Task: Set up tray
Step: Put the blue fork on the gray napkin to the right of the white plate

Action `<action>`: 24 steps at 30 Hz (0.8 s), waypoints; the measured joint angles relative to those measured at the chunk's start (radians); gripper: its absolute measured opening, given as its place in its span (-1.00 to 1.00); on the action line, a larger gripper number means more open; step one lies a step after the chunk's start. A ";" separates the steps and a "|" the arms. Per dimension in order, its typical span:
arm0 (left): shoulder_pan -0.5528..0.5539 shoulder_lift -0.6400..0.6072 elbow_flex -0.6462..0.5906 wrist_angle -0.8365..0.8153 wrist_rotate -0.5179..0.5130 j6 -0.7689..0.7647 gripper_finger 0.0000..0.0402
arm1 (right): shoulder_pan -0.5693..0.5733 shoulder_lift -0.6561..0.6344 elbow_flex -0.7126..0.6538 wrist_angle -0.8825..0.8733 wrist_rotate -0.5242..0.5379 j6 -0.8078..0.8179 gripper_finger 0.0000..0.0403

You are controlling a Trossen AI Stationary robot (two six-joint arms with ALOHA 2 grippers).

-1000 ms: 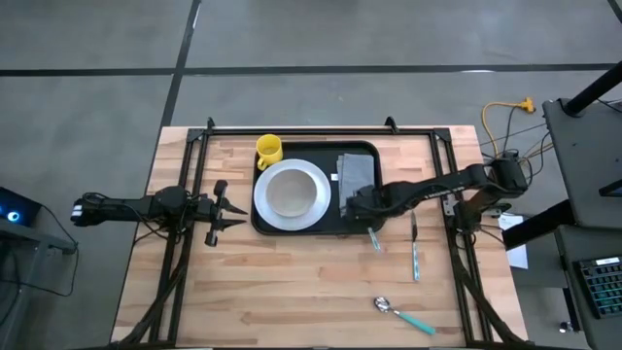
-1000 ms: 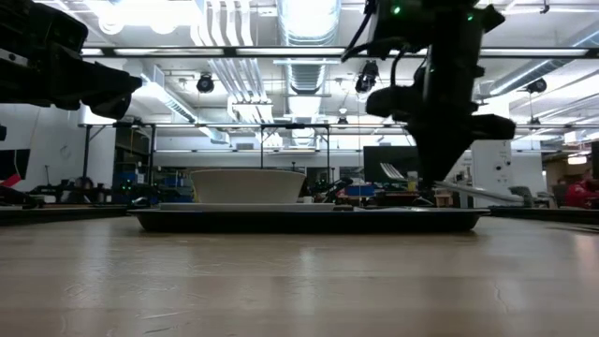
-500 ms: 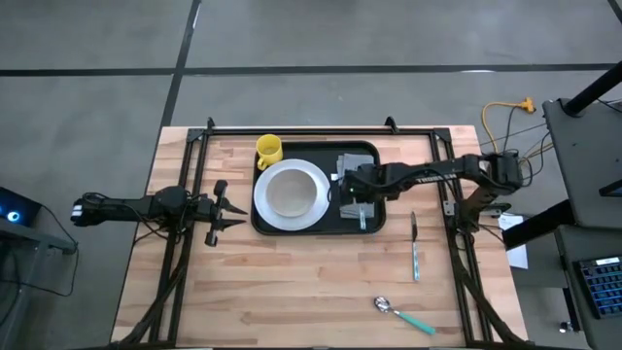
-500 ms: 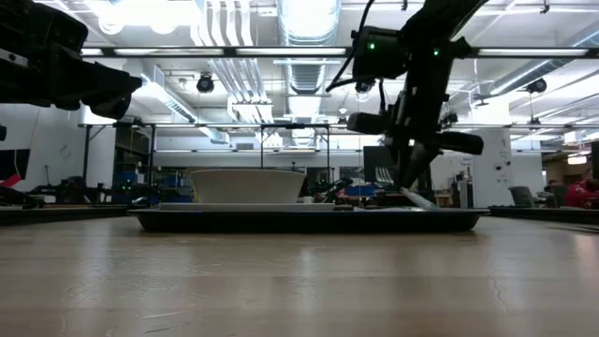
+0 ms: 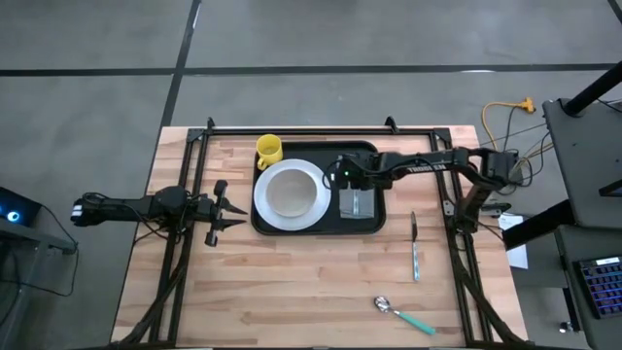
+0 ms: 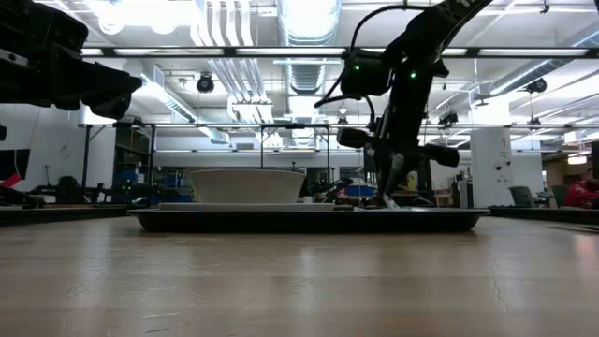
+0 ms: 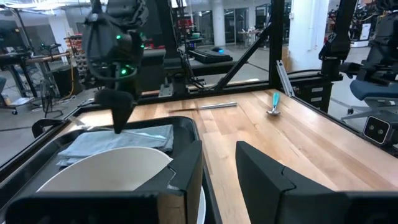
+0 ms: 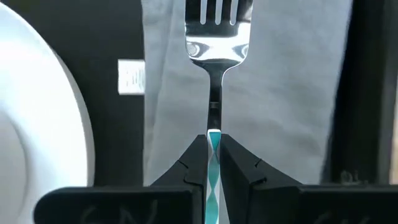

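right pincer [image 8: 213,155] clamped on fork [image 8: 216,37] above grey napkin [image 5: 357,202] in tray [image 5: 313,227]; left pincer [image 5: 220,205] parted, empty, over desk [image 5: 292,292].

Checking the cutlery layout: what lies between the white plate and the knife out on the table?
In the high view, the grey napkin on the tray, with the fork held over it by the right gripper, sits between white plate and knife.
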 joint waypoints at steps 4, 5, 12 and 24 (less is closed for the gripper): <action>0.000 0.000 -0.001 0.001 0.000 0.000 -0.59 | -0.020 0.039 0.022 -0.004 -0.005 -0.022 -0.91; 0.000 0.001 -0.001 0.001 0.000 0.000 -0.59 | -0.023 0.052 0.027 -0.006 -0.009 -0.029 -0.91; 0.000 0.008 -0.002 0.002 0.000 0.000 -0.59 | -0.054 0.133 0.081 -0.027 -0.071 -0.085 -0.91; 0.000 0.021 -0.002 0.002 0.000 0.000 -0.59 | -0.054 0.128 0.122 -0.120 -0.053 -0.070 -0.91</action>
